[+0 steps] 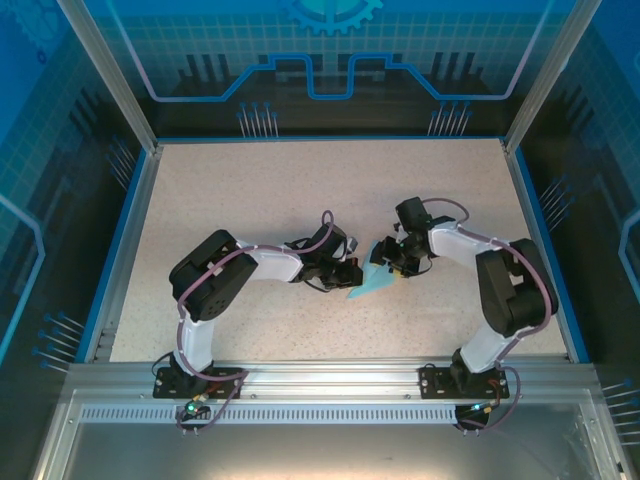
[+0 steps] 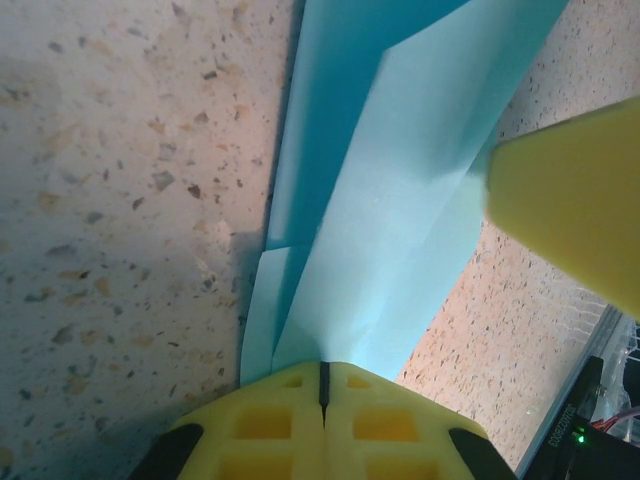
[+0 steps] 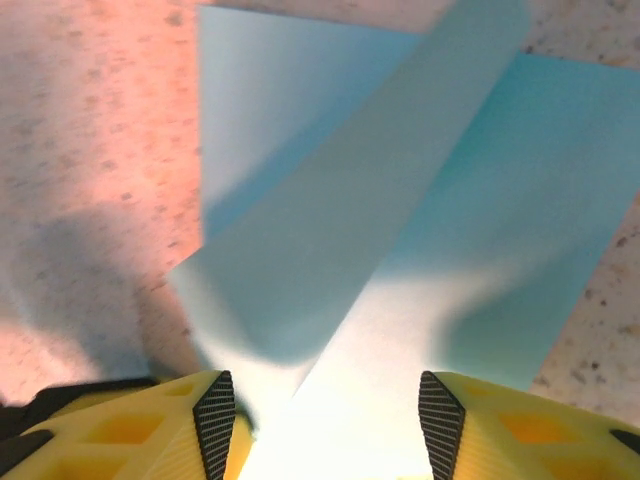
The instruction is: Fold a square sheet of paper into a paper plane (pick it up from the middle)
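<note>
Seen from above, we look down on a speckled beige table (image 1: 250, 200) edged by a thin blue rim (image 1: 320, 139). An aluminium rail (image 1: 320, 375) runs along the 6 o'clock side, where both arm bases are bolted. The two arms bend inward and meet just right of the table's middle. There lies the light-blue paper (image 1: 372, 285), partly folded, a small pale wedge stretching toward 7 o'clock, just to the 4 o'clock side of centre. The left gripper (image 1: 350, 272) reaches it from 9 o'clock and the right gripper (image 1: 392, 260) from 2 o'clock, so the two heads sit very close over it. The 12 o'clock half of the table is bare, with wide room up to the far rim. Toward 9 and 3 o'clock the arms' bulky elbows take up much of the space beside the side rims.

The left wrist camera adds what the overhead view cannot give. Its yellow fingers (image 2: 270, 420) are pressed together at 6 o'clock, with the paper's narrow end pinched in the seam between them. From there the paper runs up toward 1 o'clock, a raised fold along its middle. A lower layer's straight edge shows at 9 o'clock against bare table. One yellow finger of the other gripper (image 2: 570, 210) enters at 3 o'clock by the paper's right edge — we cannot tell whether it touches.

The right wrist camera shows its own two fingers (image 3: 215, 420) standing apart at 7 and 5 o'clock. A folded band of paper passes between them and rises toward 1 o'clock. Flat layers spread to either side, their straight edges lying on the table.
</note>
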`<action>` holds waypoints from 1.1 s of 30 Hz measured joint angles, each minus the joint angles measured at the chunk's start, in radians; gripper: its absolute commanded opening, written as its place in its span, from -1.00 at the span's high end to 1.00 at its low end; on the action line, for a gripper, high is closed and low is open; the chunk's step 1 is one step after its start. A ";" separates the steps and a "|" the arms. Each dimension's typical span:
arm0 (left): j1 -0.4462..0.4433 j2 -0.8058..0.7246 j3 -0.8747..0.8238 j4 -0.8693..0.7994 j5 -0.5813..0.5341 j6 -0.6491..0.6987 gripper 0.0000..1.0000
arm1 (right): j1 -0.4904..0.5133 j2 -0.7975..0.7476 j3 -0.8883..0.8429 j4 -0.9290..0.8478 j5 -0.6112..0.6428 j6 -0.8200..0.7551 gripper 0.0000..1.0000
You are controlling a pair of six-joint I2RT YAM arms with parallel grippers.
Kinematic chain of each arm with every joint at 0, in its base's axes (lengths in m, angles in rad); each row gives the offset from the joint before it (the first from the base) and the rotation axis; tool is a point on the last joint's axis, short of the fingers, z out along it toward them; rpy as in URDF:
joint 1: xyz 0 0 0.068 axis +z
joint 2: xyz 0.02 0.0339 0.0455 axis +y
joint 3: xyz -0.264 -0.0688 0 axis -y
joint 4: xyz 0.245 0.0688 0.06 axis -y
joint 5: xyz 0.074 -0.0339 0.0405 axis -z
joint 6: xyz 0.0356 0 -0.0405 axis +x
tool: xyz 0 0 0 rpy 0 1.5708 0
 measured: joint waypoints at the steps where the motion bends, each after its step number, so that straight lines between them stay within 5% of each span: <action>1: 0.000 0.001 0.001 0.000 0.000 0.000 0.98 | 0.000 -0.025 -0.003 0.004 -0.003 -0.013 -0.07; 13: 0.000 0.003 0.011 -0.021 -0.001 -0.001 1.00 | 0.011 -0.093 -0.098 0.138 -0.138 -0.086 0.69; 33: -0.001 0.003 0.013 -0.028 -0.010 -0.010 1.00 | 0.016 0.071 -0.127 0.239 -0.235 -0.122 0.85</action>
